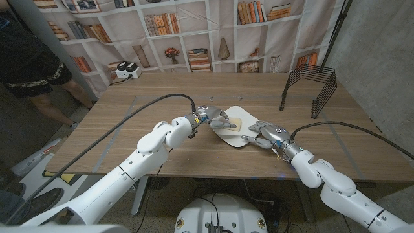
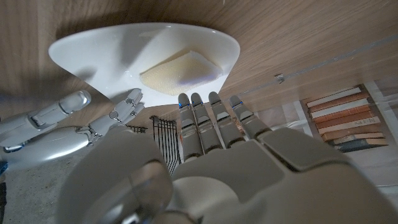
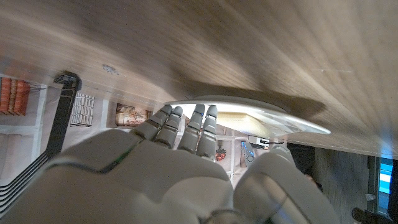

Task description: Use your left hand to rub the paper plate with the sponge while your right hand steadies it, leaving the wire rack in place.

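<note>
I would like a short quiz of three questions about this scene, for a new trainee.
1. True or false: the sponge lies on the paper plate.
2. Which robot hand is at the plate's near right edge? A) left robot hand B) right robot hand
3. Fill in: the wire rack stands at the table's far ____ side.

Key: 1 true; 2 B; 3 right.
</note>
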